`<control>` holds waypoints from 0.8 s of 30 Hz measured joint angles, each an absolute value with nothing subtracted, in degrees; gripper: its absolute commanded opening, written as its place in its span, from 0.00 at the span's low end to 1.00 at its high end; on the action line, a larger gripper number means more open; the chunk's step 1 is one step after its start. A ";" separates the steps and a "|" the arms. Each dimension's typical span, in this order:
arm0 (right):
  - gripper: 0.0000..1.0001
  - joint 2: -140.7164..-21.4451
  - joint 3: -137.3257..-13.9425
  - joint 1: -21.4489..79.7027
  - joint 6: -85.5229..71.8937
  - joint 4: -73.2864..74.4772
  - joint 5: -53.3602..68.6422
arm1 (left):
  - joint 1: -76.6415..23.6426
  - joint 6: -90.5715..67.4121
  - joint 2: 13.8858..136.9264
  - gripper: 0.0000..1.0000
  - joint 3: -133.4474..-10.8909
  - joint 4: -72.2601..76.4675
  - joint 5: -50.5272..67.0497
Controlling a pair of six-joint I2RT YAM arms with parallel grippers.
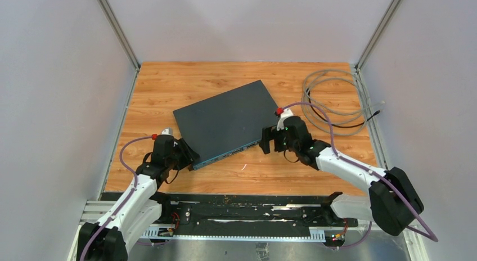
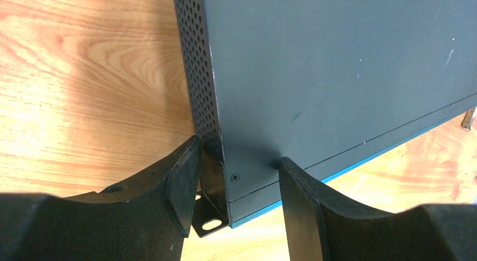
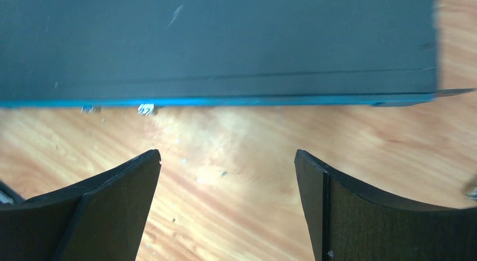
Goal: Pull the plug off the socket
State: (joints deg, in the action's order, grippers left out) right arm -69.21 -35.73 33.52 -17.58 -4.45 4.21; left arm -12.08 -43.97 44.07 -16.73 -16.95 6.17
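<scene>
A dark grey switch box [image 1: 228, 121] with a blue front edge lies at an angle on the wooden table. My left gripper [image 1: 187, 154] is half open around its near left corner; in the left wrist view [image 2: 236, 166] one finger [image 2: 183, 182] presses the mounting bracket [image 2: 211, 216] and the other rests on the box top. My right gripper [image 1: 269, 140] is open and empty just in front of the box's right front edge [image 3: 225, 100]. Two small clear plug tips [image 3: 146, 109] poke out under the front edge, left of my right gripper [image 3: 228, 160].
A coil of grey and black cable [image 1: 332, 103] lies at the back right of the table. A small white speck [image 1: 244, 167] lies on the wood in front of the box. Grey walls close in both sides.
</scene>
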 measured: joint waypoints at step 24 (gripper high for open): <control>0.69 -88.07 -41.45 55.61 -21.52 -13.28 -16.56 | -12.14 -48.34 47.07 0.49 -17.72 -16.38 3.99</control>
State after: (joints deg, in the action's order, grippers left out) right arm -88.07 -41.45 55.61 -21.52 -13.28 -16.56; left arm -12.14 -48.34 47.07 -17.72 -16.38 3.99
